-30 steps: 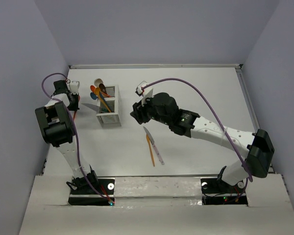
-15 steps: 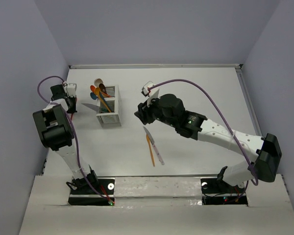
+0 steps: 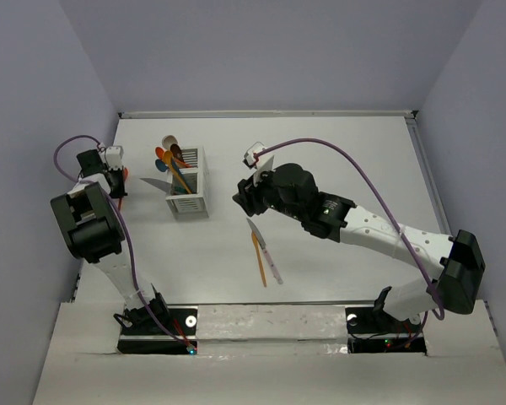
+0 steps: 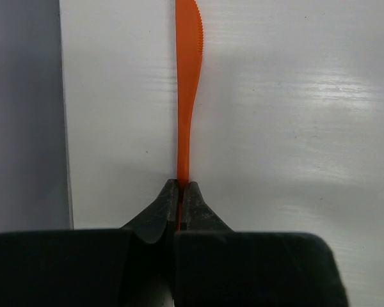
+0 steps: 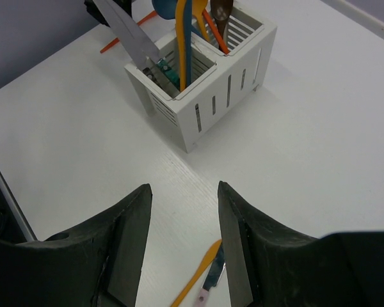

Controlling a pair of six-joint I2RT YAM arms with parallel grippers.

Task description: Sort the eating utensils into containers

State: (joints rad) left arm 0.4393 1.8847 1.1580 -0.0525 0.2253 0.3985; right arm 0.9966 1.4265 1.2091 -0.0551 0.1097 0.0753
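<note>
Orange knife (image 4: pixel 187 96) is pinched near its middle in the left gripper (image 4: pixel 179 192), jaws closed thin on it, with the blade running straight ahead of the fingers over the table (image 4: pixel 294 128). Whether the blade rests on the surface or hangs just above it cannot be told from the wrist view.

Risk: the knife may swing or slip on the way to the caddy (image 3: pixel 188 205), or catch on the utensils standing in it.

Grey wall (image 4: pixel 22 109) runs close on this gripper's left; open table lies to its right.

Right gripper (image 5: pixel 182 192) hovers empty, jaws partly apart. The caddy is ahead of it and a loose orange utensil (image 5: pixel 198 272) lies just beneath its fingers.
</note>
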